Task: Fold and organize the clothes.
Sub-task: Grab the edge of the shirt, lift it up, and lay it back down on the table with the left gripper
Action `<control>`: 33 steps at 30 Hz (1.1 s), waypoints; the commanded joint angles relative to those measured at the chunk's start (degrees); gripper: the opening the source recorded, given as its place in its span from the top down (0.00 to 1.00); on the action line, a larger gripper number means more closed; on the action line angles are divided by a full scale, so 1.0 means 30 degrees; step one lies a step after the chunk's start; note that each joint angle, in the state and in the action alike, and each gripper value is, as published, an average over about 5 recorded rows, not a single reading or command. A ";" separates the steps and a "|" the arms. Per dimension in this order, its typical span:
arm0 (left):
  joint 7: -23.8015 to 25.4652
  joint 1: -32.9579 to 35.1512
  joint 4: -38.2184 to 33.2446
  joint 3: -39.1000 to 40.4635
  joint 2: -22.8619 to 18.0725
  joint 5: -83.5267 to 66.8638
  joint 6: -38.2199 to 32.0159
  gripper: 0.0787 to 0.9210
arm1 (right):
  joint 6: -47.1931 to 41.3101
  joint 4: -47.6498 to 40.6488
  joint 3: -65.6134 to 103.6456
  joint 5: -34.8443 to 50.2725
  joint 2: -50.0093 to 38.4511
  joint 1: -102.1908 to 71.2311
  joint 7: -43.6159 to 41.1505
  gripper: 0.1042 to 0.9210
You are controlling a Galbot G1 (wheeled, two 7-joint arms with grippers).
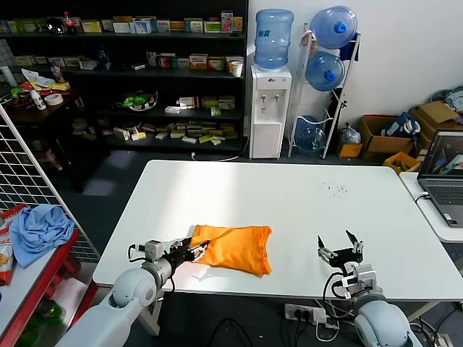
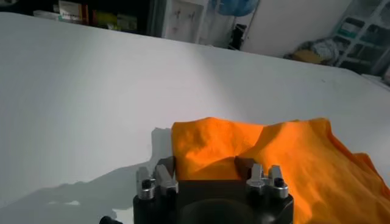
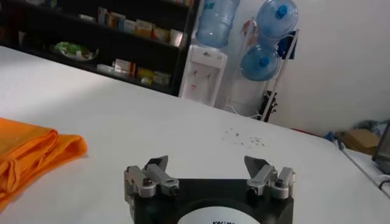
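A: How far is the folding?

B: The orange T-shirt (image 1: 233, 248) lies bunched near the table's (image 1: 289, 195) near edge. The left gripper (image 1: 189, 253) is closing on its left edge; the right gripper (image 1: 341, 248) waits spread, well apart. Much folding remains.

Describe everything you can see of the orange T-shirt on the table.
The orange T-shirt is plain bright orange, of soft, cotton-like cloth. It lies folded into a thick, wrinkled, roughly rectangular bundle, with layered edges showing at the end nearer the robot's right side. No sleeve, neck or label shows. It rests on the white table, near the front edge. The left gripper is at its left end, with cloth bunched up between its fingertips. The right gripper stands open, apart from it.
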 commanded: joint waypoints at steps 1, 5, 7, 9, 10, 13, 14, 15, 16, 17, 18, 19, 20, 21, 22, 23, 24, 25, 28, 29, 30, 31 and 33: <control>0.0285 0.0020 -0.0171 -0.0013 -0.0030 -0.0271 0.0402 0.38 | -0.0032 0.0056 -0.0012 0.0023 0.0029 0.0038 0.0028 0.12; 0.0158 0.0017 -0.0209 -0.0073 -0.0152 -0.0325 0.0266 0.51 | -0.0048 0.0106 -0.0029 -0.0006 0.0066 0.0003 0.0043 0.12; 0.0013 0.0040 -0.0272 -0.0125 -0.0169 -0.0351 0.0147 0.58 | -0.0056 0.0148 -0.0035 -0.0018 0.0079 -0.0022 0.0046 0.12; -0.0156 0.0117 -0.0436 -0.0203 -0.0113 -0.0396 0.0072 0.66 | -0.0062 0.0193 -0.0034 -0.0023 0.0081 -0.0037 0.0049 0.12; -0.0236 0.0178 -0.0557 -0.0248 -0.0048 -0.0419 0.0060 0.69 | -0.0062 0.0207 -0.0033 -0.0018 0.0080 -0.0036 0.0049 0.12; -0.0479 0.0403 -0.0968 -0.0452 0.0294 -0.0483 0.0092 0.79 | -0.0064 0.0214 -0.0056 -0.0006 0.0093 0.0021 0.0052 0.12; -0.0561 0.0488 -0.1098 -0.0567 0.0456 -0.0549 0.0126 0.82 | -0.0066 0.0204 -0.0078 -0.0005 0.0104 0.0061 0.0054 0.12; -0.0638 0.0590 -0.1249 -0.0729 0.0662 -0.0631 0.0172 0.85 | -0.0073 0.0193 -0.0117 -0.0007 0.0124 0.0115 0.0059 0.12; -0.0714 0.0685 -0.1409 -0.0900 0.0876 -0.0713 0.0227 0.88 | -0.0083 0.0184 -0.0159 -0.0008 0.0145 0.0171 0.0064 0.12; -0.0814 0.0808 -0.1582 -0.1120 0.1111 -0.0800 0.0288 0.89 | -0.0096 0.0176 -0.0208 -0.0013 0.0180 0.0235 0.0069 0.12; -0.0910 0.0934 -0.1735 -0.1337 0.1361 -0.0872 0.0355 0.91 | -0.0108 0.0169 -0.0257 -0.0020 0.0216 0.0293 0.0074 0.12; -0.1067 0.1059 -0.1882 -0.1571 0.1632 -0.0951 0.0443 0.91 | -0.0117 0.0156 -0.0312 -0.0034 0.0256 0.0358 0.0076 0.12; -0.1294 0.1176 -0.2002 -0.1811 0.1932 -0.1026 0.0562 0.91 | -0.0120 0.0133 -0.0371 -0.0052 0.0291 0.0423 0.0075 0.12; -0.1541 0.1302 -0.2112 -0.2064 0.2275 -0.1098 0.0709 0.91 | -0.0120 0.0102 -0.0435 -0.0071 0.0326 0.0496 0.0074 0.12; -0.1800 0.1402 -0.2188 -0.2275 0.2642 -0.1157 0.0861 0.91 | -0.0117 0.0070 -0.0491 -0.0086 0.0347 0.0557 0.0072 0.12; -0.2119 0.1495 -0.2260 -0.2522 0.3058 -0.1202 0.1031 0.91 | -0.0112 0.0031 -0.0554 -0.0095 0.0369 0.0635 0.0067 0.12; -0.2402 0.1582 -0.2311 -0.2777 0.3545 -0.1218 0.1191 0.91 | -0.0103 -0.0006 -0.0607 -0.0096 0.0387 0.0708 0.0063 0.12; -0.2625 0.1648 -0.2330 -0.3002 0.3999 -0.1235 0.1314 0.91 | -0.0093 -0.0036 -0.0645 -0.0090 0.0400 0.0770 0.0057 0.12; -0.3233 0.1771 -0.2211 -0.3794 0.5527 -0.1336 0.1574 0.91 | -0.0047 -0.0140 -0.0721 -0.0045 0.0416 0.0934 0.0040 0.12; -0.3387 0.1780 -0.2072 -0.4025 0.5962 -0.1358 0.1608 0.91 | -0.0035 -0.0177 -0.0744 -0.0032 0.0415 0.0976 0.0037 0.12; -0.3523 0.1775 -0.1906 -0.4259 0.6430 -0.1355 0.1630 0.91 | -0.0026 -0.0212 -0.0771 -0.0013 0.0412 0.1019 0.0037 0.12; -0.3613 0.1756 -0.1678 -0.4445 0.6827 -0.1303 0.1626 0.91 | -0.0022 -0.0236 -0.0802 0.0003 0.0406 0.1057 0.0038 0.12; -0.3673 0.1691 -0.1114 -0.4754 0.7524 -0.1014 0.1562 0.91 | -0.0020 -0.0256 -0.0870 0.0044 0.0383 0.1138 0.0038 0.12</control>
